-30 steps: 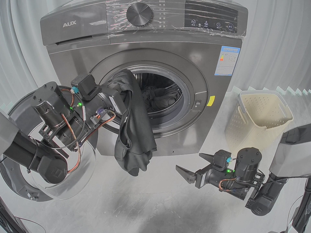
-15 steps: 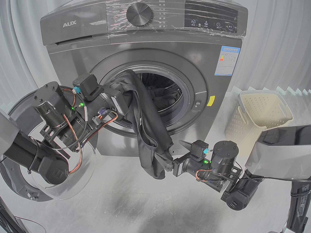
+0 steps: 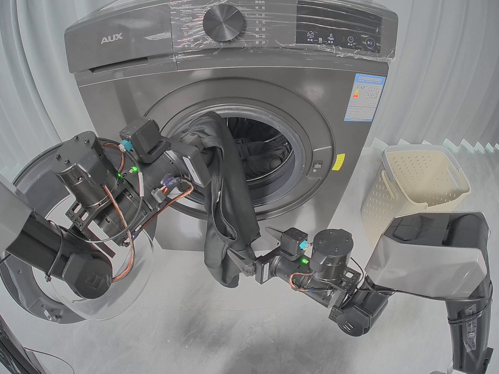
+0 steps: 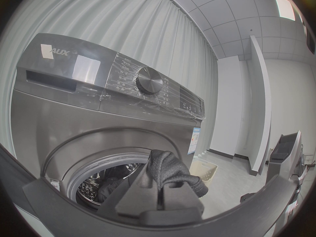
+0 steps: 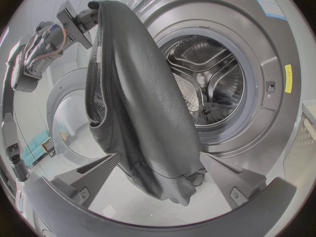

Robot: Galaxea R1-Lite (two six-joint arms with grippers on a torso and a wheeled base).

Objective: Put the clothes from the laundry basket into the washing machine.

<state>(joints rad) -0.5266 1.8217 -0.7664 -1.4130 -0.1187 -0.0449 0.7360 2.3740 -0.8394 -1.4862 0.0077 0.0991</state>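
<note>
Left claw (image 3: 201,147) clenches a dark, limp garment (image 3: 228,203) at the washing machine (image 3: 312,115) mouth; my right claw (image 5: 159,157) gapes around its hem, perhaps touching. More clothes (image 3: 257,157) lie inside.

**Left arm** (image 3: 83,193): extended forward from the left side, with the wrist held well above the right wrist.

**Left end effector** (image 3: 204,144): fingers clamped together on the top fold of a dark garment (image 3: 228,198), which hangs down from the grip.

**Right arm** (image 3: 431,258): held low with the elbow bent. The forearm runs across toward the left arm's side and the wrist is roughly level.

**Right end effector** (image 3: 255,249): fingers spread wide, one on each side of the garment's lower part. The fingertips (image 5: 113,158) sit at the cloth's edges and are not closed on it.
</note>
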